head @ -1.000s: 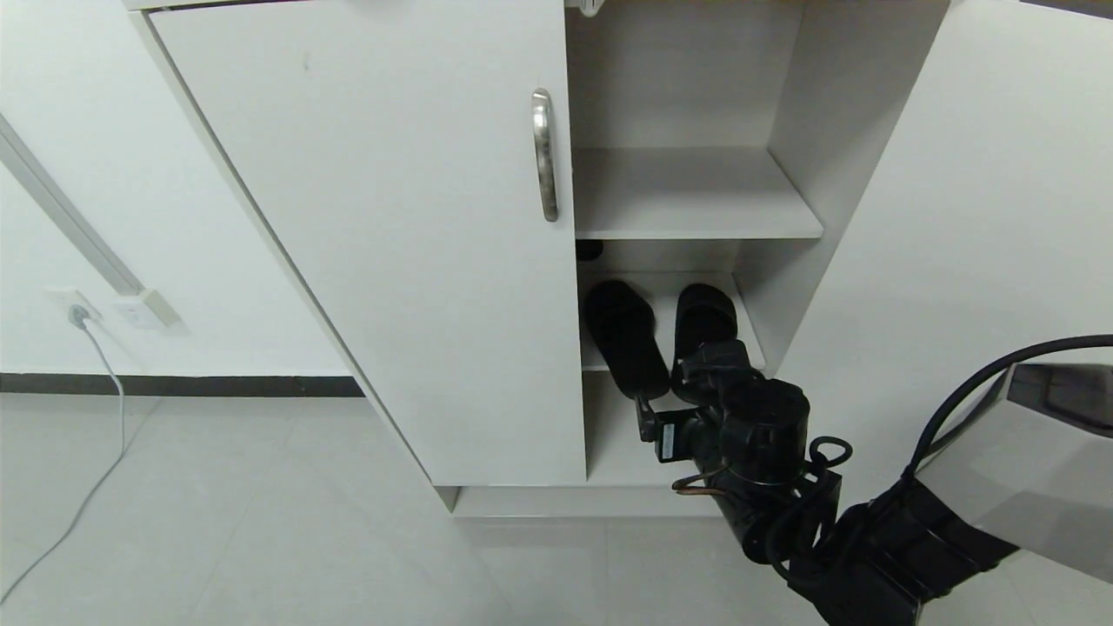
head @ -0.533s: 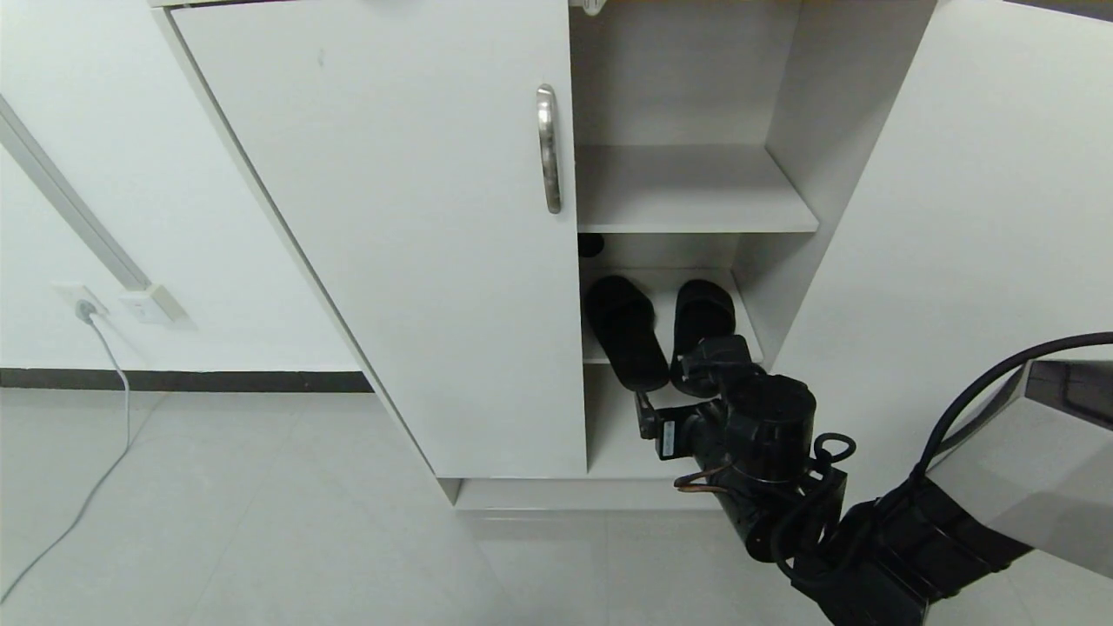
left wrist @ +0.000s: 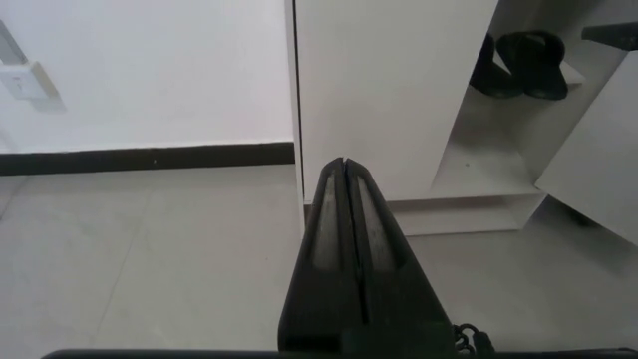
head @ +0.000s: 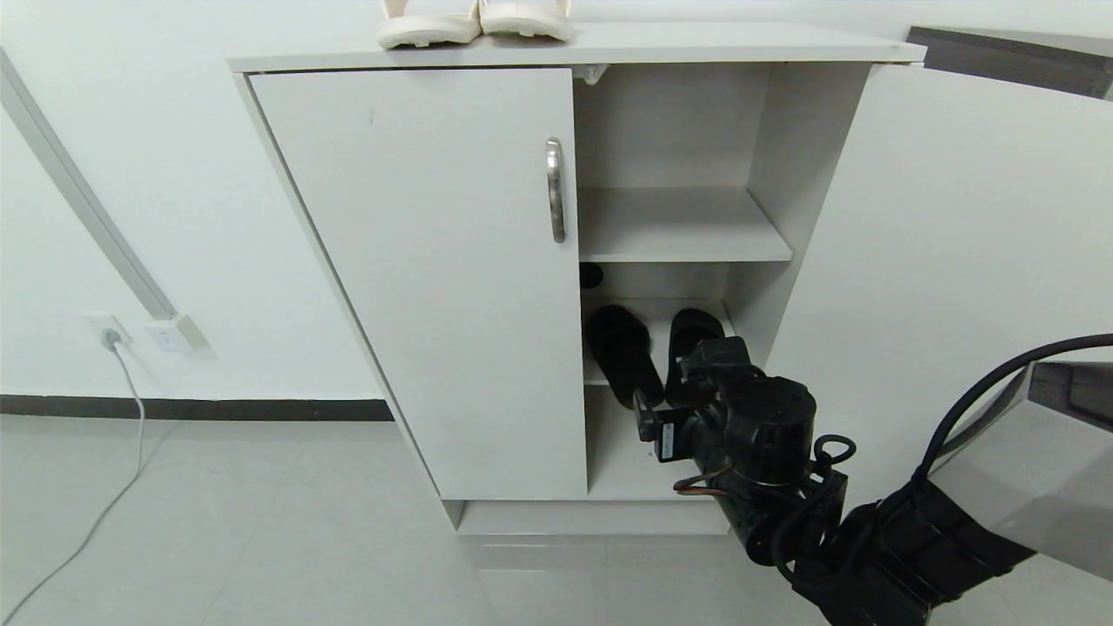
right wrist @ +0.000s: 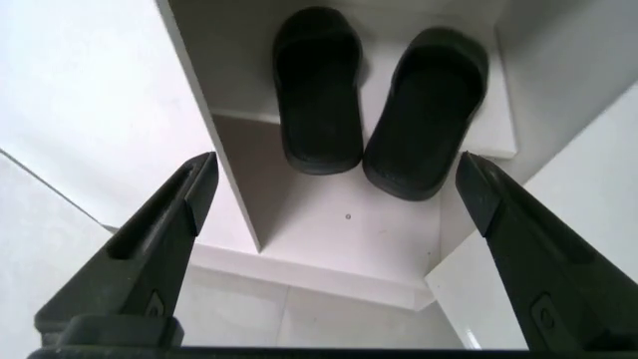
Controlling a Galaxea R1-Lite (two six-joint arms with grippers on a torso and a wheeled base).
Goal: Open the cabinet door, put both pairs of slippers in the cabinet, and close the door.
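Spread right jaws face the shelved black rubber slippers [right wrist: 319,95] just ahead; left jaws are pressed together. Remaining: cream slippers [head: 430,26] high above, open white cabinet door [head: 939,243].

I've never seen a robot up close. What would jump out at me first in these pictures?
A pair of black slippers sits side by side on a lower shelf of the white cabinet, whose right door stands wide open. The robot's right pincer hangs open just in front of their heels. A pale pair of slippers rests on the cabinet's top, above the shut left door.
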